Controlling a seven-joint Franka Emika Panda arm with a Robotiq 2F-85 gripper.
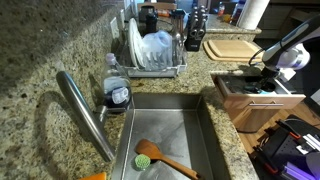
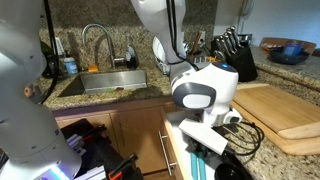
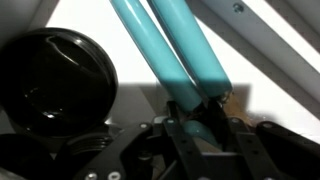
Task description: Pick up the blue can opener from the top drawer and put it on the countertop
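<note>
Listing the contents at this moment.

Gripper (image 3: pixel 203 125): lowered into the top drawer (image 1: pixel 250 101) at the end of the cabinet run. In the wrist view its dark fingers (image 3: pixel 176 133) stand on either side of the tool's handle ends. The pincer is still closing on them.

Blue can opener (image 3: pixel 170 45): two slim teal handles lying side by side, running from the top of the wrist view down to the gripper. It sits inside the drawer, over the pale interior. It rests on the drawer floor.

Black round object (image 3: pixel 60 85): glossy, in the drawer just beside the handles.

Top drawer: pulled open, light-brown wooden front, below the counter edge in both exterior views.

Countertop (image 1: pixel 60 60): speckled granite, with a steel sink (image 1: pixel 175 120) cut into it and a curved faucet (image 1: pixel 85 110) beside the basin.

Wooden spatula and green scrub brush: lying in the sink.

Dish rack (image 1: pixel 155 55): on the counter behind the sink, holding plates.

Wooden cutting board (image 2: pixel 285 115): flat on the counter near the drawer.

Knife block (image 2: pixel 238 55): upright, against the back wall.
</note>
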